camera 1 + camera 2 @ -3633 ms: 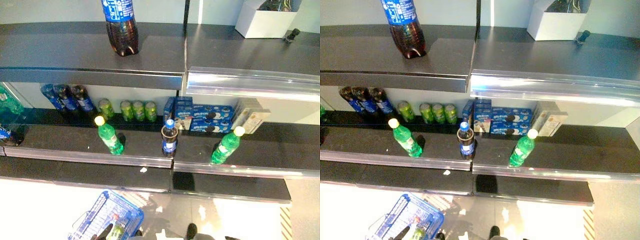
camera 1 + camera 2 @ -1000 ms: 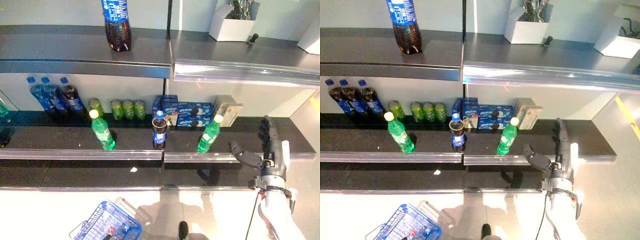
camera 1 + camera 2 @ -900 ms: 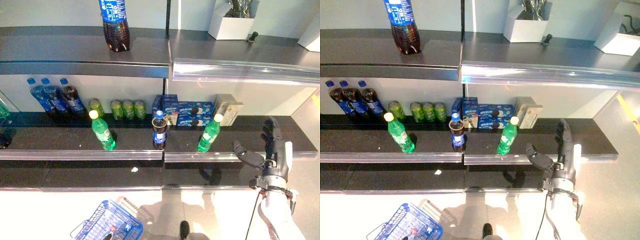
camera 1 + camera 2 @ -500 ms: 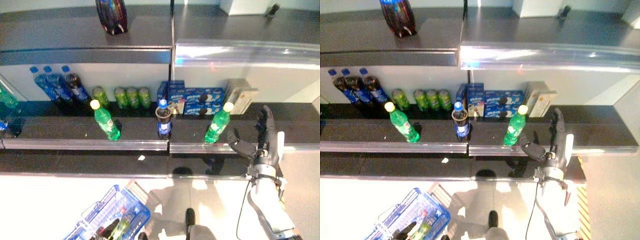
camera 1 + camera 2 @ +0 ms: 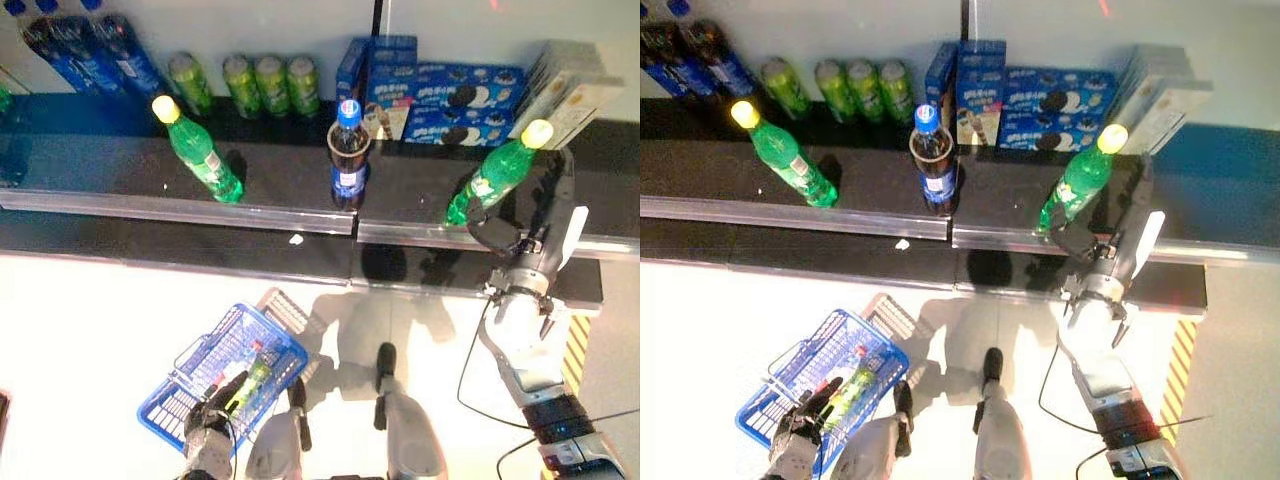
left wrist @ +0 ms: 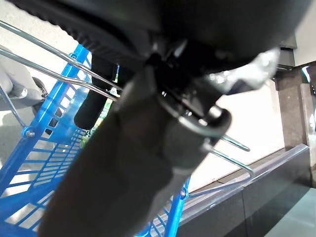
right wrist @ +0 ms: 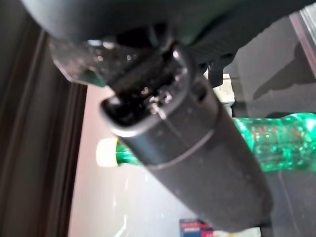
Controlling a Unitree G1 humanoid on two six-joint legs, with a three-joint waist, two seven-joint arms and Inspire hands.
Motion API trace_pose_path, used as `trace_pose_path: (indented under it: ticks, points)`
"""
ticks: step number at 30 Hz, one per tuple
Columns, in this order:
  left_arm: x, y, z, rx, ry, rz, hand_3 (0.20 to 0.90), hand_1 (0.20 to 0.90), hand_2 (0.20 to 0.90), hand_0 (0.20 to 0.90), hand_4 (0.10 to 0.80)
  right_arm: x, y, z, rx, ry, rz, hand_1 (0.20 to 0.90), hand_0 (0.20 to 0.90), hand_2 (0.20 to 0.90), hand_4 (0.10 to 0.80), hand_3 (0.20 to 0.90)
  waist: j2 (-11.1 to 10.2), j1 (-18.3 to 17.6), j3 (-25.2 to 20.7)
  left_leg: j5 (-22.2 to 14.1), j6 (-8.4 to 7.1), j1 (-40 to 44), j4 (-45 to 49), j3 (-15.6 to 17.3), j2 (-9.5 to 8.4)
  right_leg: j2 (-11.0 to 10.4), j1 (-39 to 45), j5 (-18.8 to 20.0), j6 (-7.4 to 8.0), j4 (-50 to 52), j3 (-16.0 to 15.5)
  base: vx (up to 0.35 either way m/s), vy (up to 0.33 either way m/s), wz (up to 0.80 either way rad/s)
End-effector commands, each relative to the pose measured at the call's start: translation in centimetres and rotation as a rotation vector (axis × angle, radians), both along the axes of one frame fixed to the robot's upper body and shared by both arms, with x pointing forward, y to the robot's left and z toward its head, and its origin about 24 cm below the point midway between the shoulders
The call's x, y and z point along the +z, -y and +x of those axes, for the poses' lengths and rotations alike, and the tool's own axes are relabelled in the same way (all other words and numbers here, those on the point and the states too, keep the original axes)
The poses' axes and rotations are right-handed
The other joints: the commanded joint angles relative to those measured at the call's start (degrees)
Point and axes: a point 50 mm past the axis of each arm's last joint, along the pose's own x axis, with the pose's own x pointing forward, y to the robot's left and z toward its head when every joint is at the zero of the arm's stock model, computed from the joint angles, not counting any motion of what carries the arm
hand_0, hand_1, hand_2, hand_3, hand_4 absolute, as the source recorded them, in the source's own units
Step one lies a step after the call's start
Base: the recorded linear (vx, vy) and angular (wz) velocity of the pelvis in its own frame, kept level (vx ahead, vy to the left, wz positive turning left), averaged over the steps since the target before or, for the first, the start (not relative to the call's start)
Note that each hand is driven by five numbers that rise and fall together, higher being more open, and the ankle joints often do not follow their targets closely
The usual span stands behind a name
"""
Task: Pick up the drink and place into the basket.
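The right hand [image 5: 522,243] is up at the shelf [image 5: 250,215], fingers straight along the far side of the green bottle [image 5: 495,180], thumb out on the near side. It is open, bracketing the bottle low on its body, and I can't tell whether anything is touching. The bottle stands at the shelf's front edge, upright, yellow cap up. It's a full plastic drink by the look of it, so some weight, smooth rounded walls that could slip, and a body that gives a little under squeeze. The best hold is likely mid-body around the label, below the taper, with the thumb set opposite the fingers.

Down low, the left hand [image 5: 207,427] has its fingers curled on the handle of the blue basket [image 5: 170,412], carrying it over the floor; a bottle already lies inside. A cola bottle [image 5: 348,155] and another green one [image 5: 198,152] stand further left along the shelf.
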Motion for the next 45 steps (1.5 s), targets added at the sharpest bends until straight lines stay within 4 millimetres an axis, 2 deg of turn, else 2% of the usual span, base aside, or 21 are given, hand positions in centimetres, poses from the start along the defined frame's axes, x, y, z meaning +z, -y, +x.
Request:
trace_pose_path:
  ticks: [1, 13, 28, 29, 30, 31, 32, 38, 45]
  points:
    - [1.0, -0.3, 0.3, 0.040, 0.138, 0.013, 0.200, 0.300, 0.300, 0.300, 0.100, 5.3, -0.5, -0.1, 0.021, 0.279, 0.002, 0.900, 0.900, 0.900, 0.800, 0.900, -0.40, 0.81, -1.83, -1.35, 1.08, -4.43, 7.83, -0.99, 0.08, -1.30, -0.95, -9.26, 2.28, 10.75, 0.62, -0.029, -0.006, 0.04]
    - [1.6, 0.5, 1.5, 0.023, 0.182, -0.002, 0.200, 0.300, 0.300, 0.300, 0.100, 6.3, -0.2, 0.9, 0.027, 0.305, 0.054, 0.900, 0.900, 0.900, 0.800, 0.900, 0.59, 1.74, 1.18, 0.00, 0.62, -7.42, 9.61, -2.06, -0.45, -1.38, -2.50, -9.47, 1.45, 11.73, -0.03, -0.002, 0.000, 0.00]
    - [2.0, 0.8, 2.2, -0.029, 0.207, -0.017, 0.200, 0.300, 0.300, 0.300, 0.100, 10.9, 2.3, 2.5, -0.074, 0.394, 0.086, 0.900, 0.900, 0.900, 0.800, 0.900, 1.80, 4.00, 2.32, 1.49, 0.29, -9.49, 12.08, -3.78, -0.98, -1.25, -2.68, -10.18, 0.46, 12.73, -1.00, 0.034, -0.005, 0.04]
    - [2.0, 0.8, 2.1, -0.029, 0.207, -0.019, 0.200, 0.300, 0.300, 0.300, 0.100, 11.1, 2.5, 2.5, -0.078, 0.395, 0.085, 0.679, 0.679, 0.679, 0.542, 0.642, 1.87, 4.12, 2.35, 1.50, 0.28, -9.47, 12.14, -3.83, -1.01, -1.21, -2.54, -10.26, 0.43, 12.71, -1.03, 0.000, 0.000, 0.00]
    - [2.0, 0.8, 2.1, -0.029, 0.207, -0.019, 0.200, 0.300, 0.300, 0.300, 0.100, 11.1, 2.5, 2.5, -0.078, 0.395, 0.085, 0.679, 0.679, 0.679, 0.542, 0.642, 1.86, 4.10, 2.32, 1.54, 0.28, -9.49, 12.08, -3.84, -1.03, -1.22, -2.57, -10.23, 0.43, 12.67, -1.04, 0.000, 0.000, 0.00]
    - [2.0, 0.8, 2.1, -0.030, 0.205, -0.020, 0.200, 0.300, 0.300, 0.300, 0.100, 11.2, 2.6, 2.6, -0.083, 0.395, 0.081, 0.507, 0.507, 0.507, 0.342, 0.442, 1.93, 4.19, 2.28, 1.72, 0.25, -9.56, 12.15, -3.90, -1.06, -1.21, -2.52, -10.26, 0.37, 12.69, -1.10, 0.000, 0.000, 0.00]
    - [1.9, 0.7, 2.0, -0.031, 0.202, -0.020, 0.200, 0.300, 0.300, 0.300, 0.100, 11.3, 2.9, 2.6, -0.091, 0.394, 0.077, 0.300, 0.300, 0.300, 0.100, 0.200, 1.97, 4.27, 2.26, 1.75, 0.27, -9.59, 12.24, -3.91, -1.08, -1.20, -2.47, -10.34, 0.32, 12.74, -1.15, 0.000, 0.000, 0.00]
    - [1.8, 0.3, 1.6, -0.030, 0.186, -0.015, 0.200, 0.300, 0.300, 0.300, 0.100, 11.2, 4.2, 2.5, -0.127, 0.389, 0.091, 0.300, 0.300, 0.300, 0.100, 0.200, 1.88, 4.63, 1.97, 1.89, 0.26, -9.81, 13.03, -4.21, -1.08, -1.03, -1.98, -10.71, 0.05, 13.09, -1.40, 0.008, 0.000, 0.05]
    - [1.6, 0.0, 1.2, -0.014, 0.177, -0.017, 0.200, 0.300, 0.300, 0.300, 0.100, 10.0, 4.9, 2.2, -0.137, 0.360, 0.114, 0.300, 0.300, 0.300, 0.100, 0.200, 1.63, 4.41, 1.25, 1.80, 0.32, -9.22, 13.27, -3.89, -0.87, -0.77, -1.08, -11.25, -0.24, 13.27, -1.46, 0.000, 0.000, 0.01]
